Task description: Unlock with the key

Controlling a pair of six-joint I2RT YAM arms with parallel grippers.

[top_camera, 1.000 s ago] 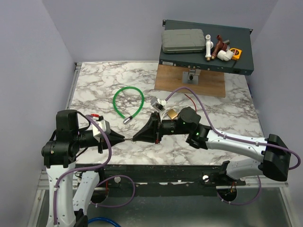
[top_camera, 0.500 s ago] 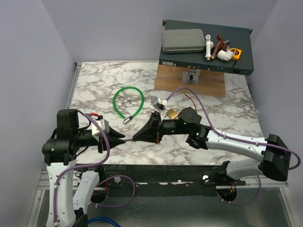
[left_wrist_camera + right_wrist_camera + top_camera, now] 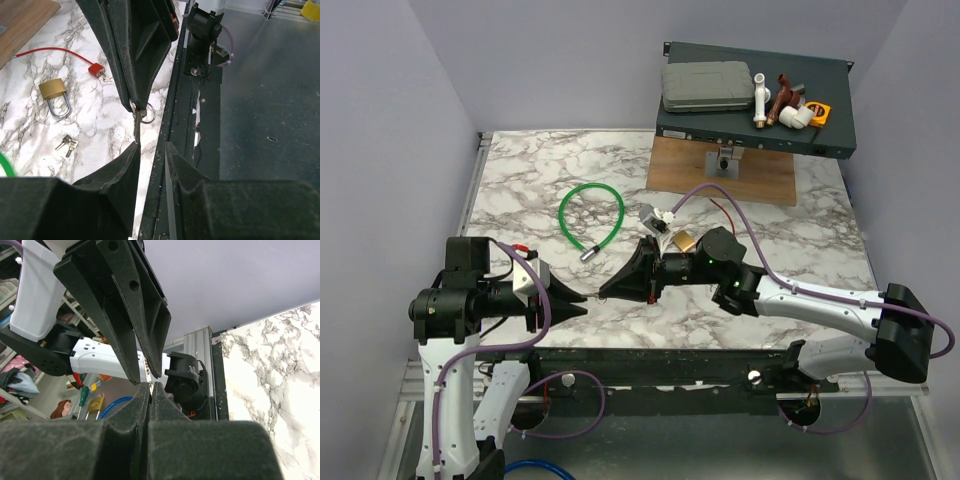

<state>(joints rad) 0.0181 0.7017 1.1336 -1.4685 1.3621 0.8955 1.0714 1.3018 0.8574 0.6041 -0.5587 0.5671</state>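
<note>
Red is the small body of a cable lock, which lies flat on the marble table [image 3: 100, 125]. This lock has a thin red cord [image 3: 50, 49], lies near the brass padlock [image 3: 53, 90], and is apart from both grippers. The right gripper [image 3: 134, 102] has its fingers pressed together on a slim metal key with a ring [image 3: 137, 125], held over the table's near edge. The left gripper [image 3: 151, 146] faces it with its fingers a little apart, and one fingertip [image 3: 134, 150] touches the end of the blade. A pair of small keys [image 3: 67, 144] lies near the padlock.
</note>
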